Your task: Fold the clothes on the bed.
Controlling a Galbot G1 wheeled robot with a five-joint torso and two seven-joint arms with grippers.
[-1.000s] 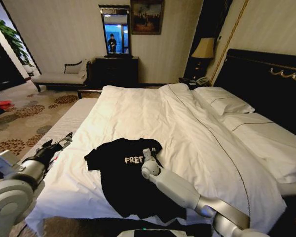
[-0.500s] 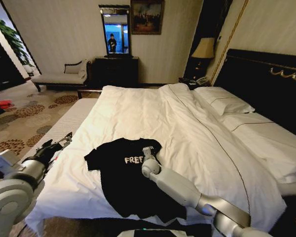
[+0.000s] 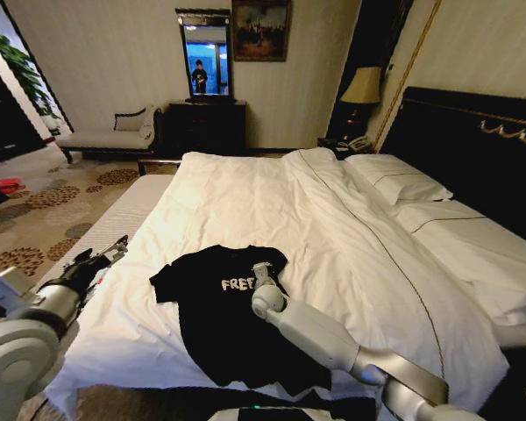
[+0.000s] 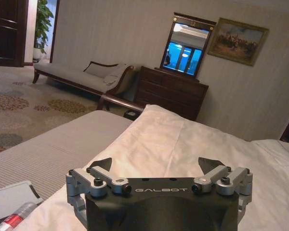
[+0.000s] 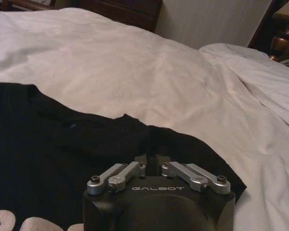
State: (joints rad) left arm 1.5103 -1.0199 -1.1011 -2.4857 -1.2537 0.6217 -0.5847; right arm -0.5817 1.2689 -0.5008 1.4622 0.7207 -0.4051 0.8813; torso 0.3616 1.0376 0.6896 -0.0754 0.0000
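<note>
At the left edge of the large double bed (image 3: 245,197), with its white duvet and dark wooden frame, the left gripper (image 3: 112,248) hangs over the edge of the white duvet; in the left wrist view its two dark fingertips (image 4: 102,164) stand spread wide apart with nothing between them, pointing across the bedding (image 4: 183,144) toward a dark wooden dresser (image 4: 171,91) and a pale upholstered chaise bench (image 4: 79,77) by the far wall. Further right, close to the near long edge of the bed and left of its middle, lies the black short-sleeved T-shirt of soft fabric (image 3: 219,316), spread chest-up on the duvet with white lettering across the front and its hem reaching toward the near long edge. The right gripper (image 3: 261,272) comes in from the bed's near-right side and rests at the shirt's right shoulder, beside the lettering. In the right wrist view the right gripper (image 5: 153,161) has its silver linkages drawn in and its tips pressed together down into the black cloth (image 5: 48,144) near the sleeve; whether a fold of fabric is caught between them cannot be told. White pillows (image 3: 399,184) lie against the tall dark headboard (image 3: 473,149) at the bed's right edge.
</note>
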